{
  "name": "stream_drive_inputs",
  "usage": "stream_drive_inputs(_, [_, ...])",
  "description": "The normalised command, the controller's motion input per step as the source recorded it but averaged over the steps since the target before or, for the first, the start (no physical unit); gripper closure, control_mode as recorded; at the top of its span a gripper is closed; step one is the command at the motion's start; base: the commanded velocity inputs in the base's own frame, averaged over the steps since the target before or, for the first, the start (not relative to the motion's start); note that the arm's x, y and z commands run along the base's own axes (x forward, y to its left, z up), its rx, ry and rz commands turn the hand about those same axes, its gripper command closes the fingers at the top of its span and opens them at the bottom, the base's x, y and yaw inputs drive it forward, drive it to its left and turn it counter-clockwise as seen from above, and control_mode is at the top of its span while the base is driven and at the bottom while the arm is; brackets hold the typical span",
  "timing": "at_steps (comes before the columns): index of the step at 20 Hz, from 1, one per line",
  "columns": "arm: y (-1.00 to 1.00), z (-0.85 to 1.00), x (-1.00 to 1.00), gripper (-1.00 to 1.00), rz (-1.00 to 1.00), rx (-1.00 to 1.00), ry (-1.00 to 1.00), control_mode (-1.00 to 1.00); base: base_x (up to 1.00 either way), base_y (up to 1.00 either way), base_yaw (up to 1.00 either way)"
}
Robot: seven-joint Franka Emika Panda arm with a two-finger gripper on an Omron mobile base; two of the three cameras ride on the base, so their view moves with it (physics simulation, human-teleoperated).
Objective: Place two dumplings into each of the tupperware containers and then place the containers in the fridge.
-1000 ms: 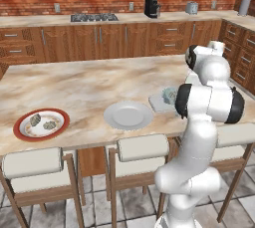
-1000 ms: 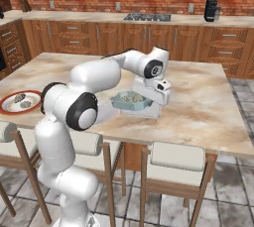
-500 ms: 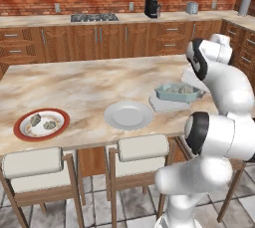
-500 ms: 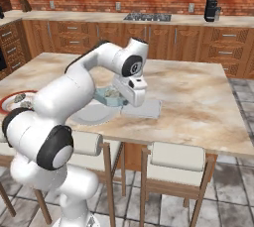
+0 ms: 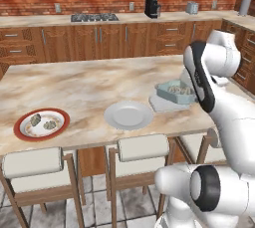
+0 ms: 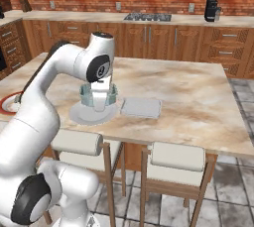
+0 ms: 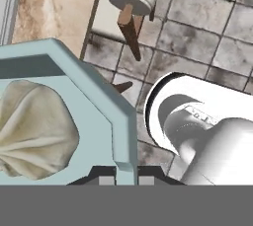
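Right now the end effector (image 7: 119, 178) is pinched tight on the rim of the teal tupperware container (image 5: 175, 93), its two dark tips closed on the thin wall at the middle of one end. In the hand view that tray hangs out past the desk (image 5: 84, 85) edge, with a stool (image 7: 129, 3) and grey floor tiles beneath it, so it is off the surface, not resting on it. Gripping by the lip makes sense: the tray is shallow and lidless, with nothing else to catch hold of, and keeping it level keeps the load inside.

A pale, pleated dumpling (image 7: 34, 131) sits inside, soft-looking and folded like cloth; from the left base view there seem to be lumps in the tray (image 5: 180, 90), though I cannot count them. The second container, whitish-grey (image 6: 141, 107), lies flat on the mottled beige marble, apparently empty. Two more dumplings (image 5: 42, 123) wait on the red-rimmed plate (image 5: 19, 127) at the far end, well apart from it, with a plain grey plate (image 5: 128, 115) between.

My guess is this tray is bound for the fridge while the pale one is not yet filled. The hard plastic wall looks slick and the hold is at the middle of one end, so tilting is the risk.
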Motion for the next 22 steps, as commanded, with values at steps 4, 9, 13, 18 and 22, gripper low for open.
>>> stream_drive_inputs(4, [0.39, 0.58, -0.84, 1.0, -0.38, -0.05, 0.0, -1.0, 0.0, 0.0, 0.0])
stream_drive_inputs(9, [0.34, 0.31, -0.92, 1.0, -0.27, -0.05, 0.0, -1.0, 0.0, 0.0, 0.0])
stream_drive_inputs(13, [0.24, 0.04, -0.75, 1.0, -0.13, -0.03, 0.0, -1.0, 0.0, 0.0, 0.0])
stream_drive_inputs(18, [0.57, 0.0, -0.21, 1.0, 0.01, -0.06, 0.0, -1.0, 0.0, 0.0, 0.0])
stream_drive_inputs(22, [0.14, 0.0, -0.28, 1.0, 0.2, -0.01, 0.0, -1.0, 0.0, 0.0, 0.0])
